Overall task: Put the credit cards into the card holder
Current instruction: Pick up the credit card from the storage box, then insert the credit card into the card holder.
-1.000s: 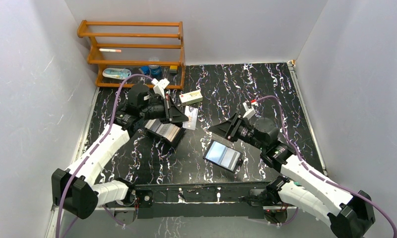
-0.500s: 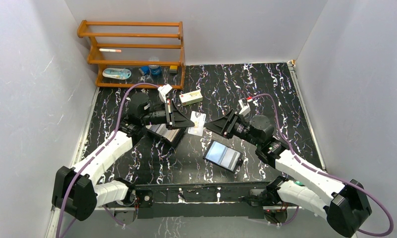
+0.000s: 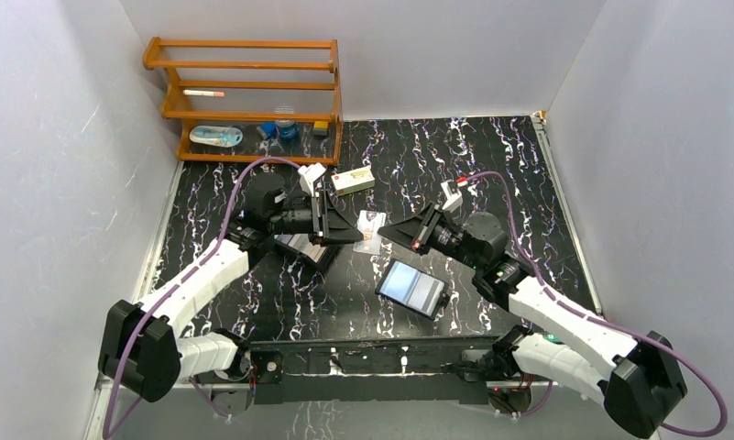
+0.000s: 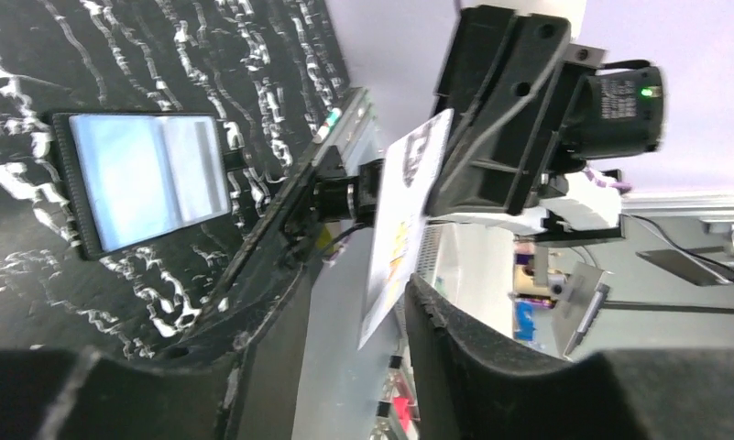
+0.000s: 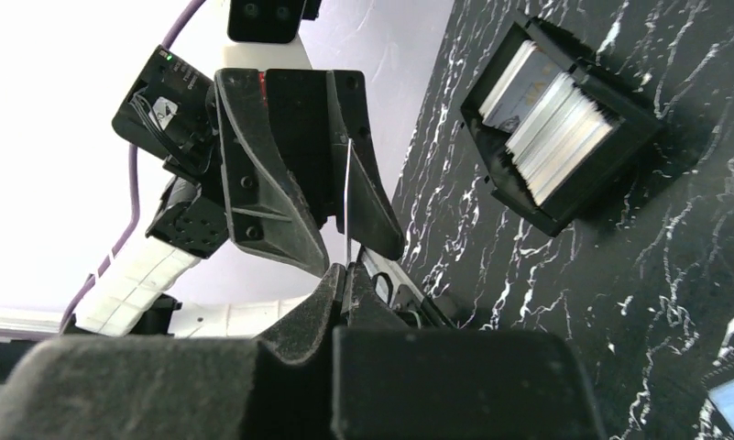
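One pale credit card [image 3: 370,231] hangs upright over the table between my two grippers. My right gripper [image 3: 387,233] is shut on its edge; the right wrist view shows that card [image 5: 346,197] edge-on, pinched at the right gripper [image 5: 345,271]. My left gripper [image 4: 358,286] stands open around the card [image 4: 401,215], a gap showing on one side. The card holder [image 3: 413,287] lies open, its glossy blue-grey inside facing up, also visible as the card holder [image 4: 147,179]. More credit cards stand stacked in a black box [image 5: 555,124].
The black box [image 3: 301,247] sits under the left arm. A cream carton [image 3: 354,180] lies behind the grippers. A wooden rack [image 3: 244,96] with small items stands at the back left. White walls close in the marbled black table [image 3: 491,165].
The right gripper moved left to the card and shut on it. The left gripper carried the card right, then its jaws parted.
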